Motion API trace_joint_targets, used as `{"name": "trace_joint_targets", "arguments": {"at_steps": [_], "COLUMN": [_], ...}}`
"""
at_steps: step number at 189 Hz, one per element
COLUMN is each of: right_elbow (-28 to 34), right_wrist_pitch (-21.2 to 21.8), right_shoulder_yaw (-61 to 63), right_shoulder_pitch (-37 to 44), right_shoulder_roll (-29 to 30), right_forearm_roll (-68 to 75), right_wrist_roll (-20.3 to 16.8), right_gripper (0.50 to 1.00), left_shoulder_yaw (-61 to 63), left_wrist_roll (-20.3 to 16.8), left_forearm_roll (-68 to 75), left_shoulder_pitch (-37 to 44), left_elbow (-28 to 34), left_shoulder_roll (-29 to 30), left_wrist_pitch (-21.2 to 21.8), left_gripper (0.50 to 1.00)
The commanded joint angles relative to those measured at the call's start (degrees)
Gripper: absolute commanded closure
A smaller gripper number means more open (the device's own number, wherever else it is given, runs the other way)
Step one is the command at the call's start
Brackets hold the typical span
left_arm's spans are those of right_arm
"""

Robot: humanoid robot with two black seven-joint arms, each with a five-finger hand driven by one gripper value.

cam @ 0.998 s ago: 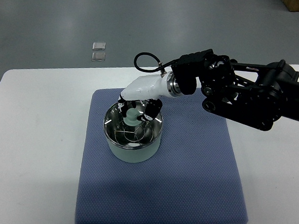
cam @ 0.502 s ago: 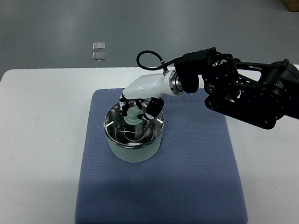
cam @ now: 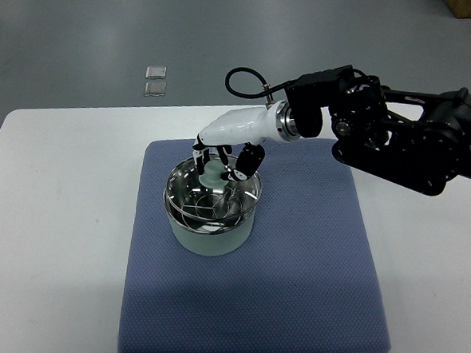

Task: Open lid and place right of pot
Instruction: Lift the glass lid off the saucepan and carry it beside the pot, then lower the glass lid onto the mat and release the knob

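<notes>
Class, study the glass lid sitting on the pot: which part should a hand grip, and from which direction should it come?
Grip the pale knob at the centre of the lid, coming from above. It stands proud of the flat glass, whose rim is tilted up off the pot. The right hand already closes around it.

The right hand (cam: 220, 161) grips the lid (cam: 212, 195) by its pale knob, lid tilted over the pot (cam: 210, 227); the pot stands on a blue mat (cam: 293, 276) on the white table (cam: 57, 214).
</notes>
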Motion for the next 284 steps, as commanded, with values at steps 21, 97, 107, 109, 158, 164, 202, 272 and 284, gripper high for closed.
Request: {"name": "trace_joint_targets", "arguments": {"at_steps": [21,97,107,109,158,164,202,272,284], "right_elbow": [0.7,1.4,0.9,0.9,-6.9,-6.9,-11.8,-12.8,-12.8], "right_wrist_pitch": [1.7,1.4,-1.5,-1.5,-9.5,-9.5,-15.3,-16.2,-16.1], "right_shoulder_yaw": [1.6,2.7,2.5,2.5,1.5,1.5,-4.2,-3.5,-3.5], "right_shoulder_pitch": [1.4,-0.5,-3.3,-3.3,-11.6,-11.6,-14.9,-16.8,-16.9], "right_shoulder_roll": [-3.2,-18.7,-20.7,-20.7,-18.7,-18.7,-16.9,-14.9,-14.8], "right_forearm_roll": [2.1,2.0,1.8,1.8,1.1,1.1,1.3,4.4,5.3], "right_wrist_roll": [0.6,9.2,9.9,9.9,10.5,10.5,12.7,12.7,12.7], "right_gripper": [1.0,1.0,1.0,1.0,1.0,1.0,1.0,0.634,0.585], "left_shoulder_yaw": [0.0,0.0,0.0,0.0,0.0,0.0,0.0,0.0,0.0], "left_wrist_roll": [0.0,0.0,0.0,0.0,0.0,0.0,0.0,0.0,0.0], "left_forearm_roll": [0.0,0.0,0.0,0.0,0.0,0.0,0.0,0.0,0.0], "left_shoulder_pitch": [0.0,0.0,0.0,0.0,0.0,0.0,0.0,0.1,0.0], "left_elbow": [0.0,0.0,0.0,0.0,0.0,0.0,0.0,0.0,0.0], "left_shoulder_roll": [0.0,0.0,0.0,0.0,0.0,0.0,0.0,0.0,0.0], "left_wrist_pitch": [0.0,0.0,0.0,0.0,0.0,0.0,0.0,0.0,0.0], "left_gripper": [0.5,0.5,0.5,0.5,0.5,0.5,0.5,0.5,0.5]}}
